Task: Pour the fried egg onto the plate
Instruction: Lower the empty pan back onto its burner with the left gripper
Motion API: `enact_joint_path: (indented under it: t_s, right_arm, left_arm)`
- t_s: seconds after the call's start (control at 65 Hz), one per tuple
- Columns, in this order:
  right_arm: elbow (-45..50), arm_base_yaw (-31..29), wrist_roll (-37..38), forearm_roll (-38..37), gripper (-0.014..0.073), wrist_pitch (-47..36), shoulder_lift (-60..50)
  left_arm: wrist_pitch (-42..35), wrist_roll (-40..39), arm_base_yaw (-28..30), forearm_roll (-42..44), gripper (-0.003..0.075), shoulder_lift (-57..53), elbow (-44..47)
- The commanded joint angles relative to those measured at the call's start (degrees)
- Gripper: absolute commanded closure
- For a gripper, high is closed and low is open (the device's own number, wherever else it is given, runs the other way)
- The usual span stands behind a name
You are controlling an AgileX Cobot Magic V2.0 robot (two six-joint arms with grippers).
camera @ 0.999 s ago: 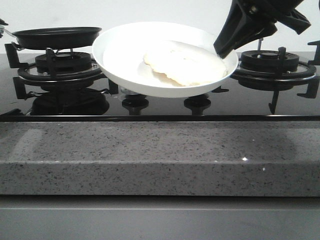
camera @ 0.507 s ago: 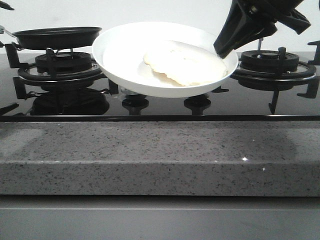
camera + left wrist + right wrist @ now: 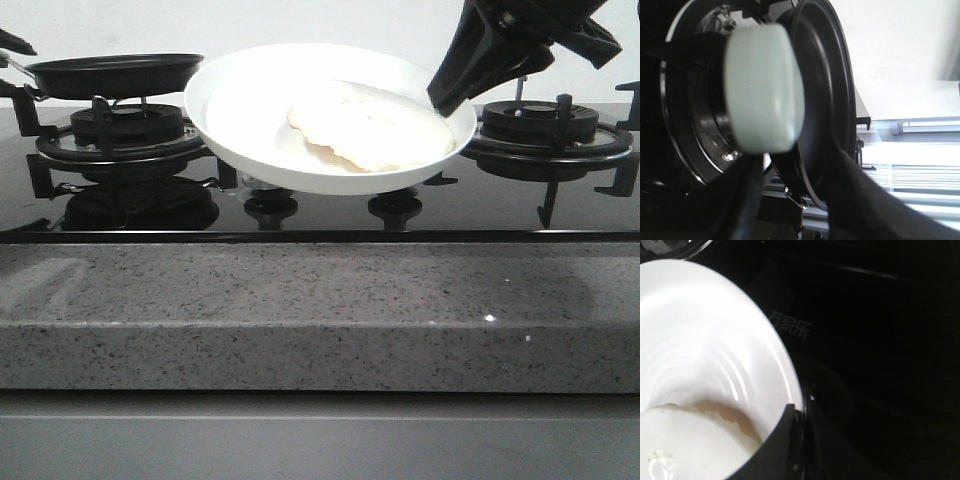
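The white plate (image 3: 250,110) hangs tilted above the middle of the stove. The cream fried egg (image 3: 375,125) lies in its right half. My right gripper (image 3: 445,95) is shut on the plate's right rim; in the right wrist view its fingers (image 3: 785,440) clamp the rim (image 3: 700,330) beside the egg (image 3: 685,445). The black frying pan (image 3: 115,72) sits empty on the left burner. My left gripper (image 3: 797,160) is open just behind the pan's pale green handle end (image 3: 762,87), not gripping it. Only its tip (image 3: 12,42) shows in the front view.
A black glass hob with the left burner grate (image 3: 120,135) and the right burner grate (image 3: 545,130). Two knobs (image 3: 270,205) sit under the plate. A grey speckled counter edge (image 3: 320,310) runs along the front.
The left gripper's tip at the far left edge has shifted about near the pan handle. The plate, the egg and the right gripper have not moved.
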Motion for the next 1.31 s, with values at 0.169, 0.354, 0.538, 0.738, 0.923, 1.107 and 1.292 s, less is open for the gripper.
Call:
enact_joint_path:
  t_s: [0.169, 0.354, 0.538, 0.738, 0.923, 1.107, 1.292]
  right_arm:
    - [-1.73, 0.01, -0.25, 2.66, 0.0650, -2.23, -2.43]
    - [-1.73, 0.01, -0.25, 2.66, 0.0650, -2.23, -2.43]
    - [-1.73, 0.01, -0.25, 2.66, 0.0650, -2.23, -2.43]
    - [-1.73, 0.01, -0.25, 2.66, 0.0650, -2.23, -2.43]
    - [-1.73, 0.01, -0.25, 2.66, 0.0650, -2.23, -2.43]
    - [-1.73, 0.01, -0.25, 2.66, 0.0650, -2.23, -2.43]
    - [-1.73, 0.01, -0.25, 2.66, 0.0650, -2.23, -2.43]
  left_arm:
    - [4.27, 1.57, 0.00, -3.55, 0.0705, -2.88, -1.43]
    - [4.77, 1.66, 0.00, -2.92, 0.0740, -3.26, -1.43]
    - [4.75, 1.90, 0.00, -2.69, 0.0740, -5.18, -1.33]
    - [0.37, 2.88, 0.00, 0.88, 0.0740, -10.34, -0.31]
    - [-1.48, 2.88, -0.12, 7.44, 0.0740, -15.02, -0.23]
    - [-12.05, 4.90, -2.11, 15.93, 0.0740, -24.54, 4.26]
    - [-24.75, 4.57, -8.01, 27.76, 0.0740, -36.10, 11.05]
